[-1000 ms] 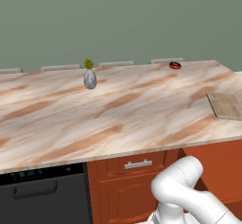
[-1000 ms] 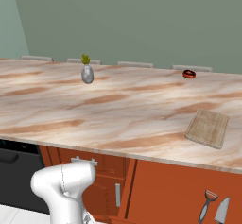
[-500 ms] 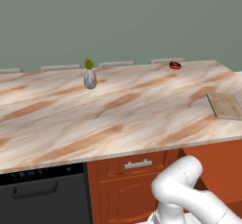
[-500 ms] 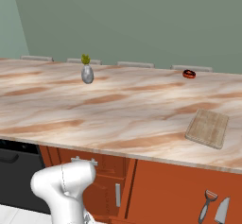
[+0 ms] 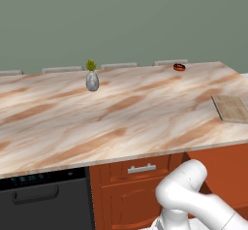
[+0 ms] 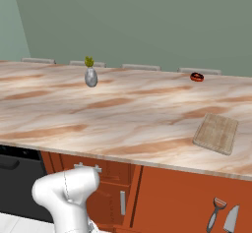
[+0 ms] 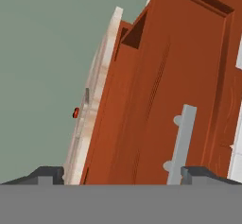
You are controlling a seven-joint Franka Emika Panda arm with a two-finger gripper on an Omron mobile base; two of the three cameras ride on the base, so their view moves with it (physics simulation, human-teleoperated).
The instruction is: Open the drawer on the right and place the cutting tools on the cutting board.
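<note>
Hand view has my pincer [image 7: 122, 175] with its two dark tips set wide apart and nothing between them, facing a reddish-brown cabinet front. A short silver bar handle [image 7: 180, 144] rises just inside one tip; I cannot tell whether the tip touches it. Past the cabinet runs the pale edge of the desk [image 7: 94, 106], with a small red thing [image 7: 75, 113] on it.

In the left base view, the desk carries the cutting board [image 5: 230, 108] at its right edge, lying flat and bare. A grey vase [image 5: 92, 80] with a green sprig stands toward the back edge, left of the middle, and the small red thing sits near the back right corner. Under the front edge I see a drawer [image 5: 140, 169] with a silver bar handle, shut, the black dishwasher front [image 5: 43, 202] to its left, and my white arm [image 5: 189, 200] low in front of the cabinets.

In the right base view, a peeler [image 6: 215, 212] and a knife [image 6: 230, 219] lie side by side, below the desk's front edge at the right, well apart from the cutting board above
</note>
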